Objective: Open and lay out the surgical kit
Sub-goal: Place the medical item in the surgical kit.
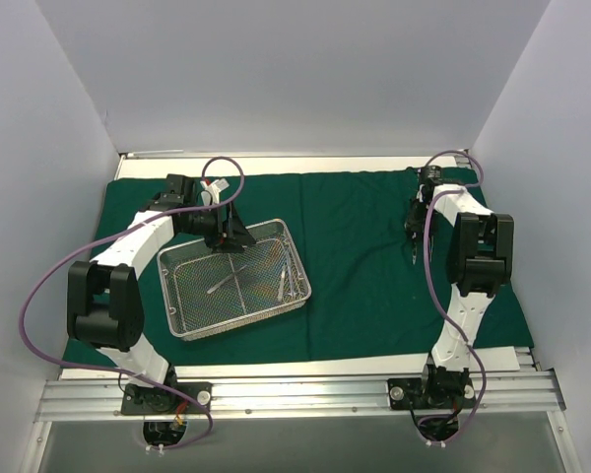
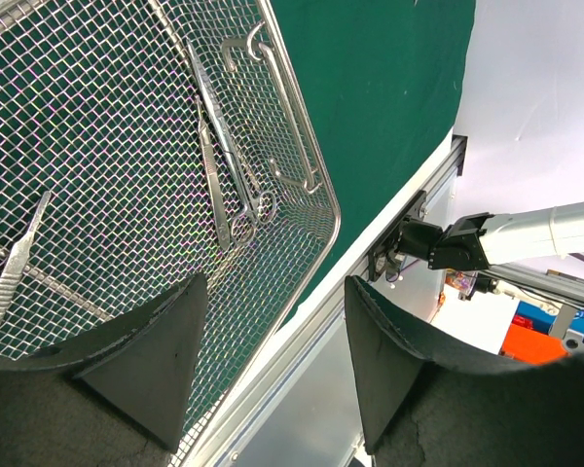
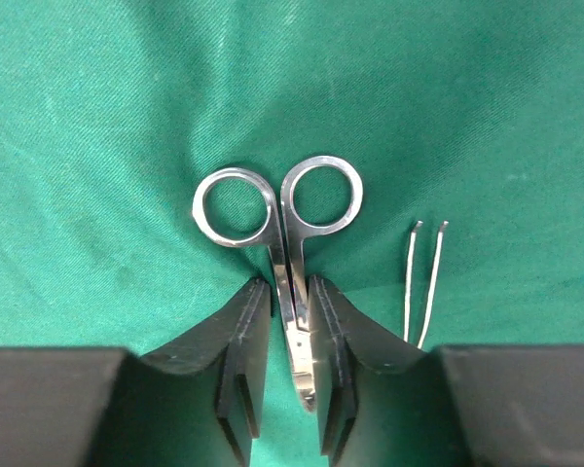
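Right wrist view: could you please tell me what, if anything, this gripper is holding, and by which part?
The right gripper holds the silver scissors by their closed shanks, just below the finger rings.

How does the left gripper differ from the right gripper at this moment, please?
The left gripper is open and empty; the right gripper is shut on the scissors. The left gripper hangs over the edge of the wire-mesh tray, the right gripper over bare green cloth. Both have black fingers.
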`<state>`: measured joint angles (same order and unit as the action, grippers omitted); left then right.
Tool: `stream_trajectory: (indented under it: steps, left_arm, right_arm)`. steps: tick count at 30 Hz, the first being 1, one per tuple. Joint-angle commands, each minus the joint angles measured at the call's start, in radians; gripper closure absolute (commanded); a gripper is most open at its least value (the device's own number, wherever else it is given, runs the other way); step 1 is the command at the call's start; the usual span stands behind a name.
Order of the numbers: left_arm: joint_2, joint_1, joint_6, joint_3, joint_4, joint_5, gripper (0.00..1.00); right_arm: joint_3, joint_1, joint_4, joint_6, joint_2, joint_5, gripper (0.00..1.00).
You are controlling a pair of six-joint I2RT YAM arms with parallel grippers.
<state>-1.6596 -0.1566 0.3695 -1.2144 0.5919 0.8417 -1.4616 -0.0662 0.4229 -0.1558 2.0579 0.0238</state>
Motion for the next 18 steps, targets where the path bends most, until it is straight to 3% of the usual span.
stream_trajectory:
  steps: [1,5,11,18]
  left_arm:
    - [0.018,-0.004,-0.024,-0.04,0.009,0.019,0.33]
    - [0.023,-0.008,-0.021,-0.042,0.009,0.016,0.33]
    - [0.026,-0.015,-0.02,-0.045,0.009,0.016,0.33]
    - [0.021,-0.015,-0.021,-0.042,0.008,0.016,0.33]
  right_arm:
    - [0.026,-0.007,0.034,-0.01,-0.007,-0.021,0.79]
    - [0.011,-0.009,0.046,-0.01,-0.022,-0.061,0.8]
    - [0.006,-0.011,0.056,-0.004,-0.056,-0.059,0.71]
    - [0.021,-0.018,0.077,0.004,-0.093,-0.041,0.71]
